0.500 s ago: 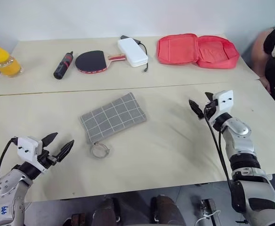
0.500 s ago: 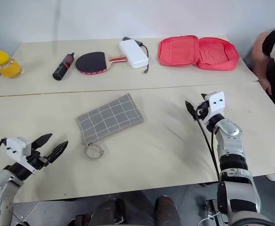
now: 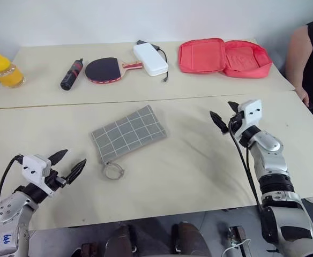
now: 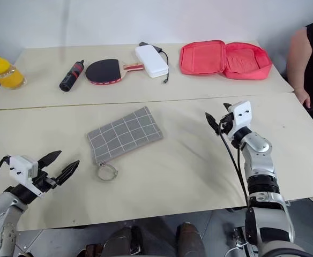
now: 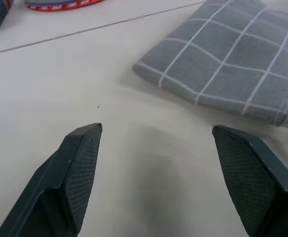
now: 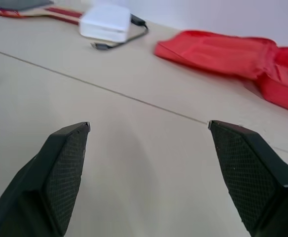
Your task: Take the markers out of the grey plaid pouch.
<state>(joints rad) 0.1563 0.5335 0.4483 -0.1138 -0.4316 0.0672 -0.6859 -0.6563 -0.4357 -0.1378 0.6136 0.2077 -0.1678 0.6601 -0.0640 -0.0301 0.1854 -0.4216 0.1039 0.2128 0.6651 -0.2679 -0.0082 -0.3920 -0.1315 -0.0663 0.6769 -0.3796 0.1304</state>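
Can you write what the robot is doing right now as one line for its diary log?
left gripper: open, empty | right gripper: open, empty | grey plaid pouch: flat on table, untouched | markers: unseen

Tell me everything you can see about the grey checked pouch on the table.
The grey plaid pouch is a flat rectangle of grey fabric with thin white grid lines. It lies flat and askew on the near table, near its middle. A small metal ring hangs off its nearer end and rests on the tabletop. It looks closed, so I cannot see inside. Nothing else touches it; both open grippers are apart from it.
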